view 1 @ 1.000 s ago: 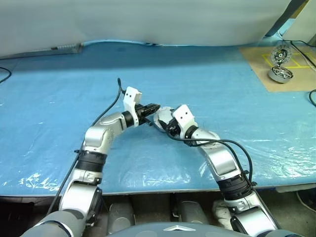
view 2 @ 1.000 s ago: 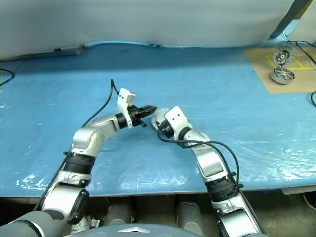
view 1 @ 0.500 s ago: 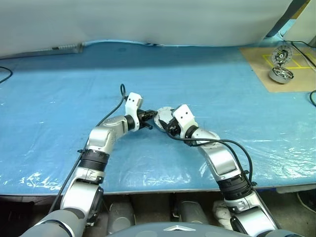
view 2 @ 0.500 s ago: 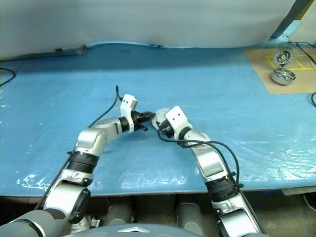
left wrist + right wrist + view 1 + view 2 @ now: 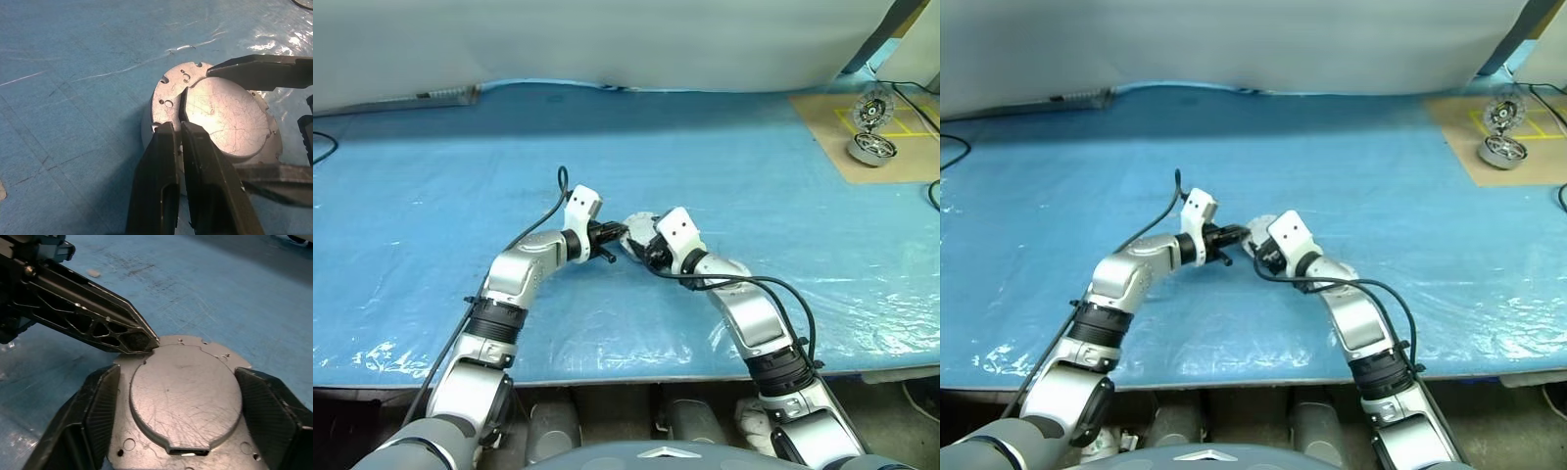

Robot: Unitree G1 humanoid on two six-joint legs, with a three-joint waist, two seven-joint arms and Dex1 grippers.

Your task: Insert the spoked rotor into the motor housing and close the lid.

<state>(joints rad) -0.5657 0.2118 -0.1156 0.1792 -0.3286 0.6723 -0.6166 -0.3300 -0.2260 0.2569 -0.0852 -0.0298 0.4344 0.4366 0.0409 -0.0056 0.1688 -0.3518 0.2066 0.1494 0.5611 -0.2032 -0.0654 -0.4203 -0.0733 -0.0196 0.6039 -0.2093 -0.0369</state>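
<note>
On the blue-covered table [image 5: 431,196], well away from the brown board [image 5: 822,127] at the far right corner where two silver wheel-like units [image 5: 869,147] stood, the robot's arms met at the centre over the motor housing [image 5: 164,95]. A second earlier the left arm had hung higher. It had since sunk, bringing the left gripper [image 5: 180,128], fingers pressed together, down so its tips touched the edge of the lid [image 5: 225,117], which lay flat on the housing. That suggested the job was near its end, with the spoked rotor presumably already seated beneath the lid and only a last press left. The right gripper [image 5: 178,382] stood spread wide, one finger on either side of the housing. Whether its pads [image 5: 105,396] were gripping the rim could not be told.
</note>
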